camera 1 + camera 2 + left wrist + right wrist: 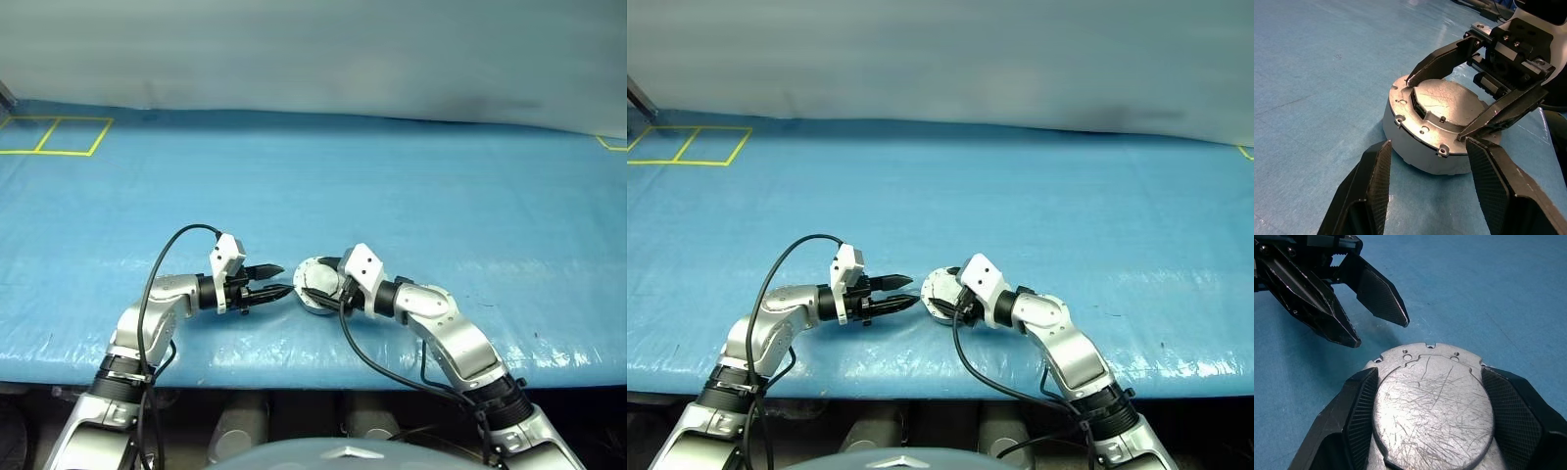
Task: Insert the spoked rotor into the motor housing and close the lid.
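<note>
The motor housing is a round light-grey metal body standing on the blue table cover, with a scratched flat grey face closing its top. Whether that face is the lid I cannot tell, and the spoked rotor is hidden. My right gripper is shut on the housing, with one finger on each side of the raised face. My left gripper is open and empty. It points at the housing from the left, its fingertips a short way off.
A blue tarp covers the table. Yellow tape squares lie at the far left, another yellow mark at the far right. The table's front edge runs just below both arms. Black cables loop from each wrist.
</note>
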{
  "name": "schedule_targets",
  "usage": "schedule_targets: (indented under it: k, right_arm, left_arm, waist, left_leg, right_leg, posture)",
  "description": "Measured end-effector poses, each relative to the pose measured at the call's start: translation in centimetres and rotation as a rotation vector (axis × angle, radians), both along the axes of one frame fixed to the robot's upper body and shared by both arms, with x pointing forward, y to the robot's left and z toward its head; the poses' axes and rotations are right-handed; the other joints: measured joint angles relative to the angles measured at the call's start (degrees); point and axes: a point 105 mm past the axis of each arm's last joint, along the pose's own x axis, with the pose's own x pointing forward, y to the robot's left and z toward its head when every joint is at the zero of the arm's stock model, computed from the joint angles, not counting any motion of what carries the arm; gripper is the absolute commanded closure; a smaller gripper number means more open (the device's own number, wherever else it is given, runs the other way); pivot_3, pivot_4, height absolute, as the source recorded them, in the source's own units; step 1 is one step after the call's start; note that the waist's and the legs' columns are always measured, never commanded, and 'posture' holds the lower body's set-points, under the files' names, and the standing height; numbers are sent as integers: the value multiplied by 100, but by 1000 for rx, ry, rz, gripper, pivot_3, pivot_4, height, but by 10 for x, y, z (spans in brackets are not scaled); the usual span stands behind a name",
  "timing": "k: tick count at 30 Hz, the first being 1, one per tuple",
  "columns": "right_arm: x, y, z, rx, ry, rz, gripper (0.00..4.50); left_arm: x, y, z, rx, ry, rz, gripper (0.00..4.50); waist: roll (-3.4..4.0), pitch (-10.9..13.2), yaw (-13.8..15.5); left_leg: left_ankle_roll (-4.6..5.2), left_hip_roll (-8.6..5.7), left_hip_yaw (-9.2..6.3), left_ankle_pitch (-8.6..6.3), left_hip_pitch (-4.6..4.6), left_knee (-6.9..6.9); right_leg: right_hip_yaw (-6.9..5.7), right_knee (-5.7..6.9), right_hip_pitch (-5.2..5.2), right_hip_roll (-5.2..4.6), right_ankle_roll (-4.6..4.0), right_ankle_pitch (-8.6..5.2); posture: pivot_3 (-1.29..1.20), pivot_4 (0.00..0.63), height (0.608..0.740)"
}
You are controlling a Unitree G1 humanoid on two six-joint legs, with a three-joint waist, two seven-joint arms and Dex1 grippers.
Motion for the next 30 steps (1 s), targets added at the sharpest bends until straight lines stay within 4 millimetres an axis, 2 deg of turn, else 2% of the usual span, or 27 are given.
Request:
schedule_targets:
  k: [7,21,30]
  right_arm:
    - [1,-2,3,77,52,-39,1454]
    - [-2,-1,6,-21,5,-26,1454]
    - [-2,-2,9,-25,7,-29,1454]
  left_arm:
    - [-1,1,-2,-3,7,2,1902]
    - [-1,3,-1,-1,7,7,1902]
    - [-2,3,-3,-1,13,7,1902]
  waist:
    - [1,1,5]
    - [2,2,40]
    - [1,2,43]
  left_leg:
    - [4,-1,1,-2,-10,-6]
    - [4,-2,2,-3,-18,-5]
    - [5,-3,1,-3,-29,-5]
  right_leg:
    - [0,-5,-10,0,0,0]
    - [-1,-8,-15,0,0,0]
    - [-3,-9,-22,-1,1,0]
  posture:
    - [0,150,740]
    - [0,150,740]
    - [0,150,740]
